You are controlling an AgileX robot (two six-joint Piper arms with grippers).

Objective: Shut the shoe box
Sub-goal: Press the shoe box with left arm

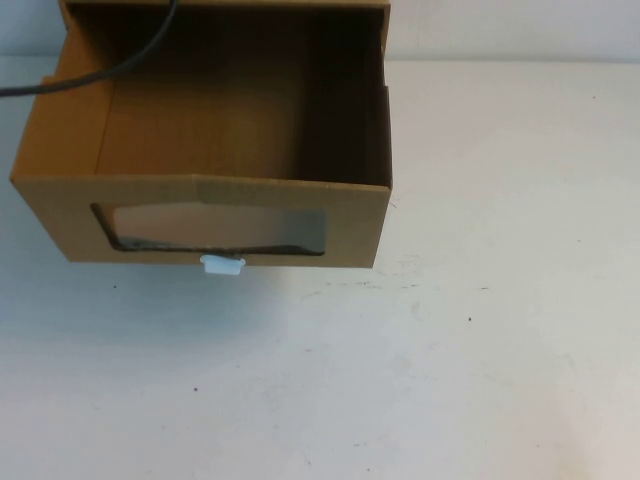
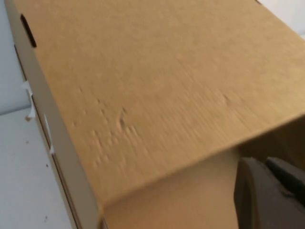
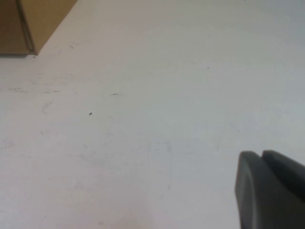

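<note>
The shoe box (image 1: 200,190) is brown cardboard and stands at the table's back left. Its drawer is pulled out toward me and looks empty inside. The front panel has a clear window (image 1: 215,228) with a small white pull tab (image 1: 222,265) just below it. Neither arm shows in the high view. In the left wrist view my left gripper (image 2: 264,162) hangs close to a broad brown cardboard face (image 2: 157,86), fingers together and holding nothing. My right gripper (image 3: 261,155) is shut and empty over bare white table, with a corner of the box (image 3: 28,24) some way off.
A black cable (image 1: 110,65) runs across the box's back left corner. White table (image 1: 480,330) spreads in front of the box and to its right. Small white tabs (image 2: 29,102) show along one edge of the cardboard in the left wrist view.
</note>
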